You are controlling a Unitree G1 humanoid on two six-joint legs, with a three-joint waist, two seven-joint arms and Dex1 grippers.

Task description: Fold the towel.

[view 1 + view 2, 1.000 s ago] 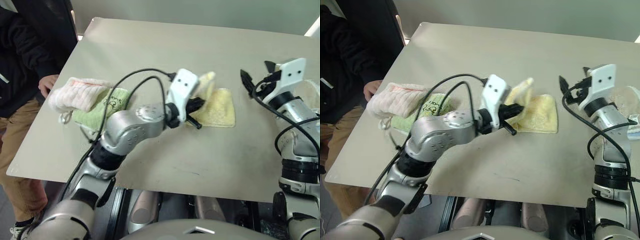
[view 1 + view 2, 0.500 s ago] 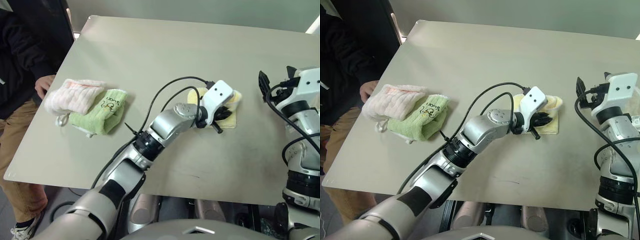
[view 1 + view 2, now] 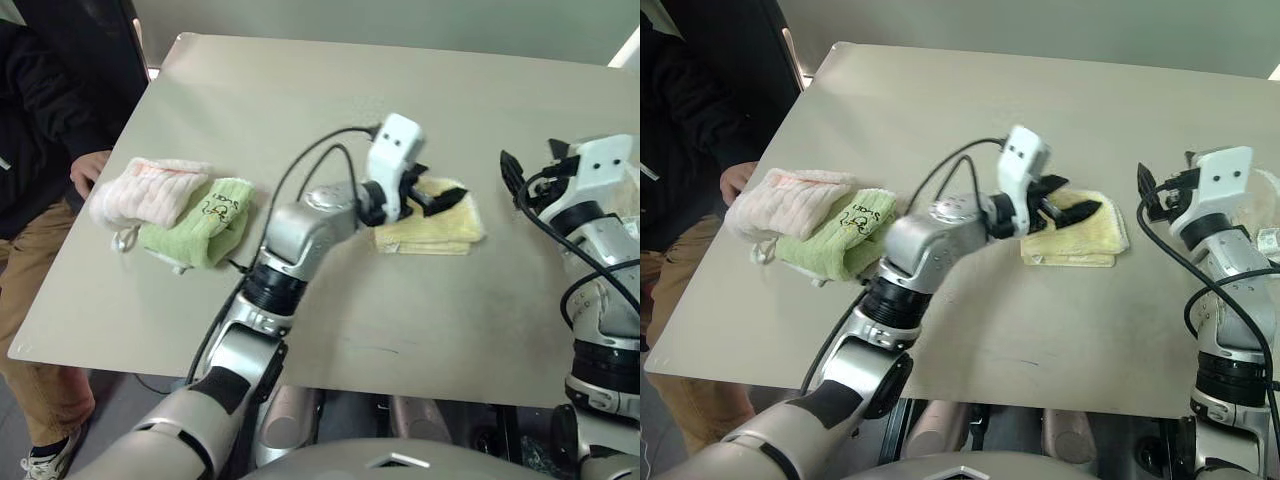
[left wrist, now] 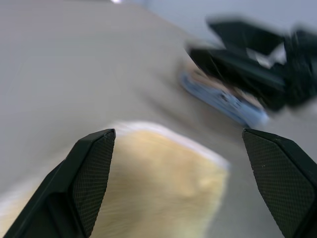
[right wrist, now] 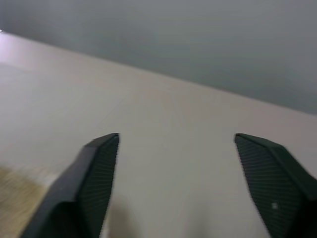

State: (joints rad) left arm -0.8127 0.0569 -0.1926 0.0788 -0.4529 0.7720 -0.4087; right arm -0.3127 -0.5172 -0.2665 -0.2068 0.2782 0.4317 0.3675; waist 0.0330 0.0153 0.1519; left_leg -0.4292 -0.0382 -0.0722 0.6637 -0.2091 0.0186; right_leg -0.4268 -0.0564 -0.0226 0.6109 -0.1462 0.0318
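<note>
My head pair looked down at the table point(image 3: 300, 110) from above; both wrist cameras skimmed close over it.

Black handwriting stands on the green towel point(image 3: 845, 238) beside the pink towel point(image 3: 790, 200) — too small to read for certain; no other lettering is legible.

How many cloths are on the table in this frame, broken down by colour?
Pale yellow towel: 1
Pink fluffy towel: 1
Green towel with black writing: 1
Blue cloth: 1
Beige cloth: 1
Total: 5 cloths
</note>
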